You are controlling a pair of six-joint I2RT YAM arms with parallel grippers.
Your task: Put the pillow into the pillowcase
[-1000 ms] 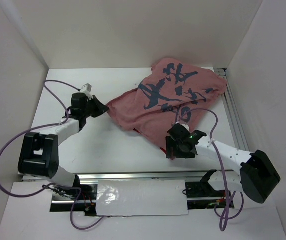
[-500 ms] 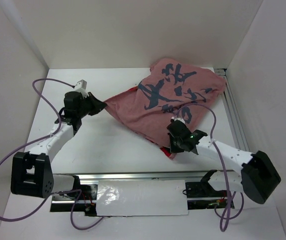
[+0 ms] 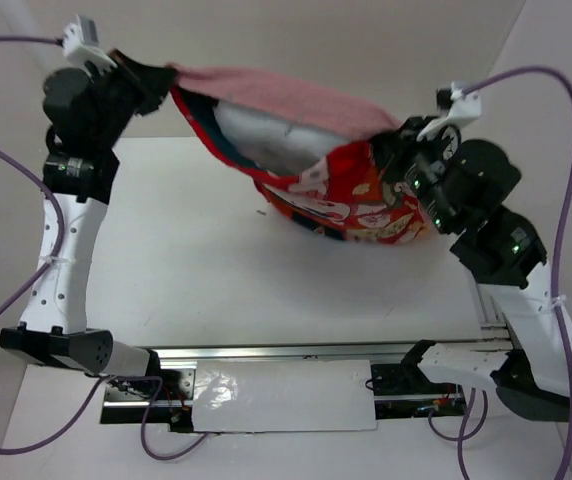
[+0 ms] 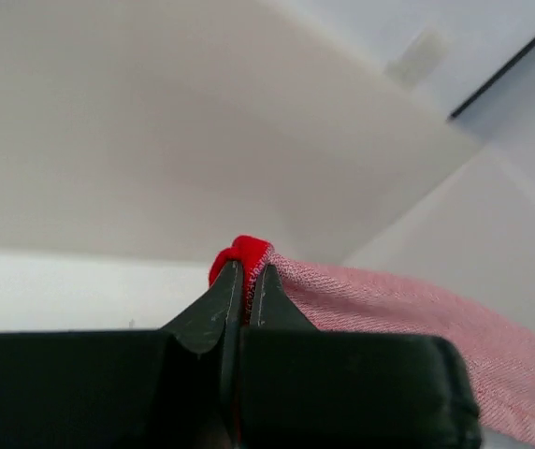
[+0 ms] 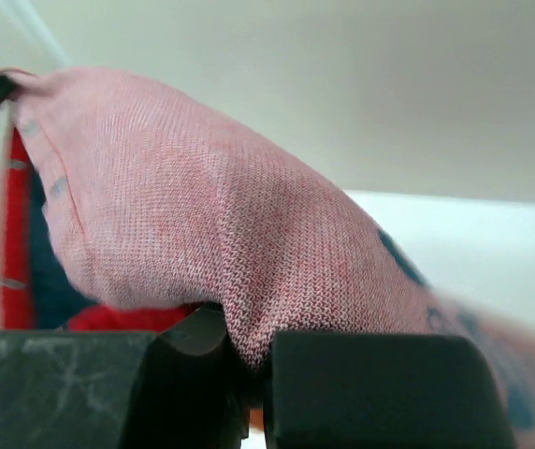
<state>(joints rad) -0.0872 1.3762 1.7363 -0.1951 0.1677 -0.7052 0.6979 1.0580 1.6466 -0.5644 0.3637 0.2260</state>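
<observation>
- The left gripper (image 3: 158, 82) is raised high above the desk (image 3: 186, 265). Its fingers (image 4: 213, 313) are pressed together on a bunched red hem of the pillowcase (image 3: 356, 205).
- In the left wrist view the hem pokes up just past the fingertips. The pink weave runs away from the gripper to its right and downward.
- The right gripper (image 3: 394, 150) is also lifted off the desk, at roughly the same height as the left one and well apart from it. It is clamped on the pillowcase too — its fingers (image 5: 193, 335) pinch a fold of the faded pink side, which bulges up directly above them.
- The pillowcase hangs stretched between the two grippers like a sling, clear of the desk. The pink reverse forms the upper edge from one gripper to the other. The red printed side sags below, lowest just beneath and to the left of the right gripper.
- The pillow (image 3: 251, 135) is inside the pillowcase. A pale patch of it shows through the mouth, between the grippers and nearer the left one, under the pink upper edge.
- How far the pillow reaches into the red sagging part cannot be told — the fabric hides it.
- A purple cable (image 3: 556, 120) loops above the right arm, behind its gripper.
</observation>
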